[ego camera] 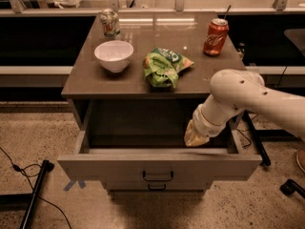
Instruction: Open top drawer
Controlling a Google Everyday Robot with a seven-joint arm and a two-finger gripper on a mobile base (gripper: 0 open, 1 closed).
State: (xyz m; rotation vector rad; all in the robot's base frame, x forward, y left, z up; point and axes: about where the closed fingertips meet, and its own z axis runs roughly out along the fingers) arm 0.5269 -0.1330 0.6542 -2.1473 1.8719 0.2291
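The top drawer [119,168] stands well out, the pincer [196,137] inside just behind its front panel, seemingly to drag it outward; whether open or closed I cannot tell.

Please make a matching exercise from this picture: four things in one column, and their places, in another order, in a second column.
1 white bowl
2 red soda can
3 green chip bag
4 gripper

A inside the open top drawer, right side
B tabletop, back right
C tabletop, left
D tabletop, middle

Pairs: 1-C, 2-B, 3-D, 4-A
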